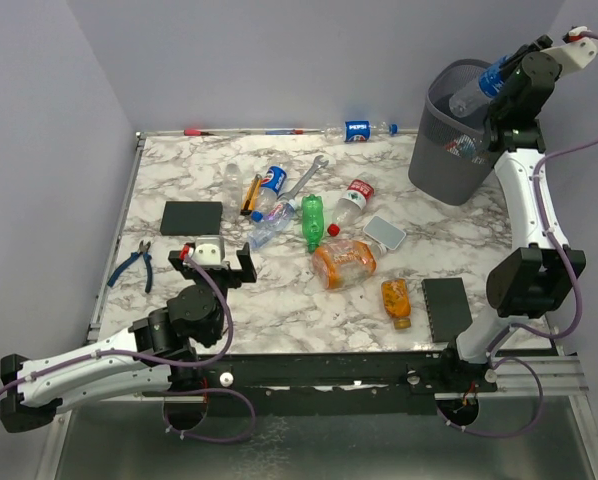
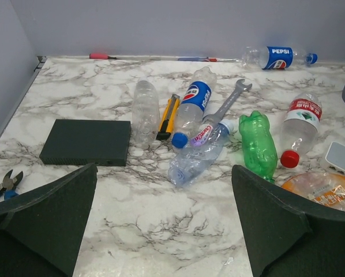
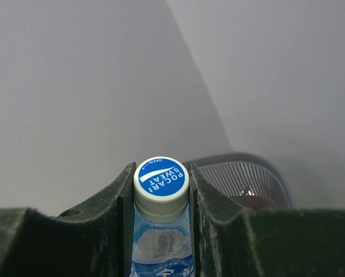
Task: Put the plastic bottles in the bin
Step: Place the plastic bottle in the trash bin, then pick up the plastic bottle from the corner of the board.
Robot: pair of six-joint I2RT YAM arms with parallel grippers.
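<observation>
My right gripper (image 1: 501,76) is shut on a clear Pocari Sweat bottle (image 1: 476,92) with a blue label, held above the rim of the dark wire-mesh bin (image 1: 441,140). In the right wrist view the fingers clamp its neck under the blue cap (image 3: 160,180), with the bin (image 3: 244,180) behind. My left gripper (image 1: 217,262) is open and empty over the table's front left. On the table lie a Pepsi bottle (image 2: 194,103), a clear bottle (image 2: 145,109), a crumpled clear one (image 2: 197,154), a green one (image 2: 258,141), a red-labelled one (image 2: 300,120), orange ones (image 1: 344,262) (image 1: 396,302) and a far Pepsi bottle (image 1: 357,130).
A silver wrench (image 2: 227,104) and a yellow utility knife (image 2: 168,115) lie among the bottles. Black blocks sit at the left (image 1: 191,217) and front right (image 1: 446,305). Blue pliers (image 1: 134,262) lie at the left edge. A small white box (image 1: 384,233) is mid-right.
</observation>
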